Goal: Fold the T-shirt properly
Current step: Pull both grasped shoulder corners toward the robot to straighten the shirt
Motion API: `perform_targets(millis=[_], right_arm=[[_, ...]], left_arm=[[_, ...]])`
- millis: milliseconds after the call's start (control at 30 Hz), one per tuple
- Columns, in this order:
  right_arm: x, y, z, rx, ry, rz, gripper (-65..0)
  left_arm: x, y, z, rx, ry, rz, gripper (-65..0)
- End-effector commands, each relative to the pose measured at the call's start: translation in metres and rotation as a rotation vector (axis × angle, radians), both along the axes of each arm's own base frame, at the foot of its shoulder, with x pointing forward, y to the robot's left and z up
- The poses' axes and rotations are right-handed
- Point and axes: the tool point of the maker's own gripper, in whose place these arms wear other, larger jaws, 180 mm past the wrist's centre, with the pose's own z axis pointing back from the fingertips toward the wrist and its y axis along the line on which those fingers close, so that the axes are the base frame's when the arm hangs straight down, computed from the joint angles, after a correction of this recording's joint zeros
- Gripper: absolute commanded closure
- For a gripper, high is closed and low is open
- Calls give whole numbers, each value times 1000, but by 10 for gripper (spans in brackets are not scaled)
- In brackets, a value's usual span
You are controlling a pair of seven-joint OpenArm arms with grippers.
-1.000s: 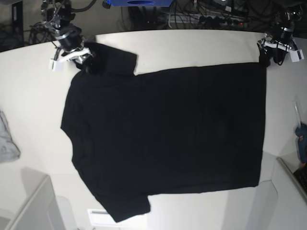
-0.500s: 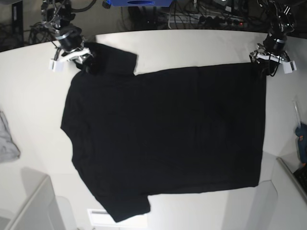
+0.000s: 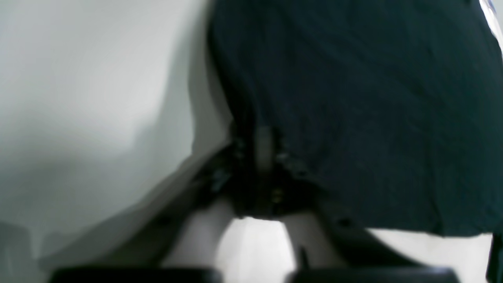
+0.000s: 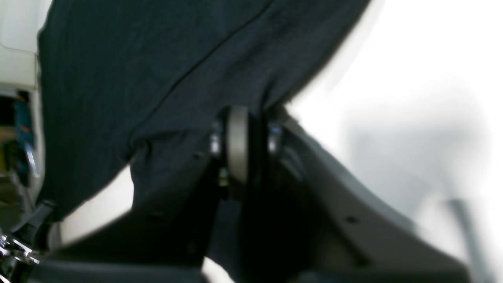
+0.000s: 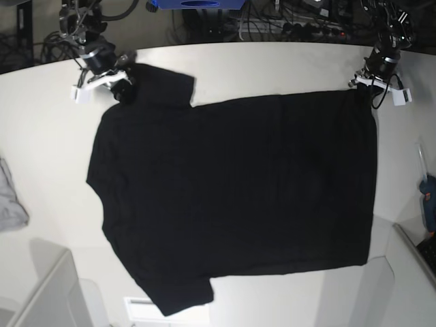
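While I watch from the base view, the large black short-sleeved cloth T-shirt [image 5: 235,197] lies spread flat, plain side up, across the white tabletop [image 5: 272,65], its collar end toward that view's left and its hem toward the right. One sleeve reaches up to the far left corner, the other points down toward the near edge.

My left gripper [image 5: 373,90] sits at the far hem corner on that view's right. Through the left wrist camera I see its jaws pressed together on the T-shirt [image 3: 353,98], a pinch of dark cloth bunched between them, though the picture is blurred. The fabric rises away from the gripper [image 3: 264,157] with white table beside it.

My right gripper [image 5: 117,80] is at the far sleeve on the base view's left. From the right wrist camera its jaws are clamped on the edge of the T-shirt [image 4: 157,67], with a grey pad [image 4: 237,143] showing at the pinch and cloth draped over the left finger.

Off to the base view's left edge lies a small light grey cloth [image 5: 9,201], well apart from the shirt. At the right edge, a blue object [image 5: 428,197] rests near the table's rim; I cannot tell what it is.
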Motion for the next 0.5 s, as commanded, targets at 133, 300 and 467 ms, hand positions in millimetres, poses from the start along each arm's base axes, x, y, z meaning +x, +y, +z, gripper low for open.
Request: perform_targets(millis=[133,300,467], right_arm=[[-35,-4,-34,-45,188,33,0],[-38,-3,-34,-45,191,35,0],[-46,2,-17,-53,163,54,0]], left_arm=[[-2,7,4,24,3,-8,0],[-9,13,6,46,18,-19,0],[-20,17,4,60,46,-31,0]])
